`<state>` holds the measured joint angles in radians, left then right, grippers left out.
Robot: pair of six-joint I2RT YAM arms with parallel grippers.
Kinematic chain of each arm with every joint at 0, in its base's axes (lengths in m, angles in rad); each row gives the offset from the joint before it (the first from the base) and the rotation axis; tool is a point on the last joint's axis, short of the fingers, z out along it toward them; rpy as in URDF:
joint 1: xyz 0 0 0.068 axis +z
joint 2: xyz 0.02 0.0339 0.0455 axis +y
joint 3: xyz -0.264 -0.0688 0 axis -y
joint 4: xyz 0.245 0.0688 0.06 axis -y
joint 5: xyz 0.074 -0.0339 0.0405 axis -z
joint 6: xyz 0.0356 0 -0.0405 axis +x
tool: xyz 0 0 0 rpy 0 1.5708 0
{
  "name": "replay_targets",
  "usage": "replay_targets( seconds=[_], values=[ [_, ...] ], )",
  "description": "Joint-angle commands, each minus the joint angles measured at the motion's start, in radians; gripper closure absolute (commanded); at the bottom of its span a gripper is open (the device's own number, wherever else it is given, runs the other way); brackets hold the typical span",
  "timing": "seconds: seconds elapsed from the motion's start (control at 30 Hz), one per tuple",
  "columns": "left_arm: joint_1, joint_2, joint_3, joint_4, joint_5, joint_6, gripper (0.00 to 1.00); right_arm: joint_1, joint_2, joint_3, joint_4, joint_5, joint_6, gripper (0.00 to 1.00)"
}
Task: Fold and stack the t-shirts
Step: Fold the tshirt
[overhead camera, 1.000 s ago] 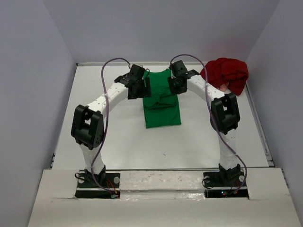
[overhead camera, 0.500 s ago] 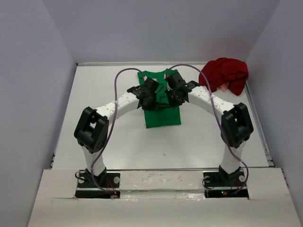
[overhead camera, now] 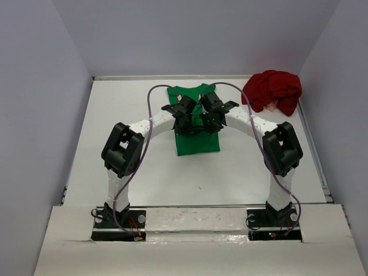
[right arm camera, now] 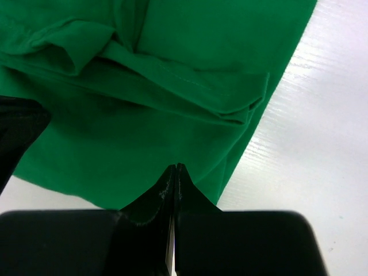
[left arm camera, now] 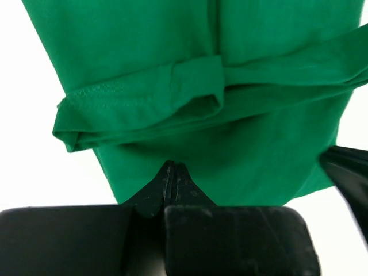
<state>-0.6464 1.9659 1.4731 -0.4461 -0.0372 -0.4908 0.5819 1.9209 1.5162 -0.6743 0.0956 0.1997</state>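
Top external view: the bright green cloth t-shirt (overhead camera: 198, 145) lies half-folded on the white counter (overhead camera: 241, 167). The left hand (overhead camera: 187, 124) and right hand (overhead camera: 211, 123) hover above it, close side by side, empty. The crumpled dark red cloth t-shirt (overhead camera: 273, 89) sits beyond its right. Next, probably: spread, pinch an end, fold over.

Two t-shirts — one green t-shirt (overhead camera: 196, 145), one dark red t-shirt (overhead camera: 275, 89). Two hands — the left hand (overhead camera: 185, 122), the right hand (overhead camera: 210, 122). Two purple cables (overhead camera: 149, 109) and one white worktop (overhead camera: 144, 167).
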Motion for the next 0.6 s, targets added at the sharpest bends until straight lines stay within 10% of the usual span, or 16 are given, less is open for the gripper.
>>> replay_targets(
  seconds=[0.0, 0.57],
  values=[
    [0.005, 0.01, 0.073, -0.011, 0.0, 0.006, 1.0, -0.002, 0.041, 0.05, 0.044, -0.016, 0.006, 1.0],
    [0.054, 0.062, 0.13, -0.014, 0.029, 0.038, 1.0, -0.002, 0.2, 0.216, 0.024, 0.033, -0.026, 1.0]
  ],
)
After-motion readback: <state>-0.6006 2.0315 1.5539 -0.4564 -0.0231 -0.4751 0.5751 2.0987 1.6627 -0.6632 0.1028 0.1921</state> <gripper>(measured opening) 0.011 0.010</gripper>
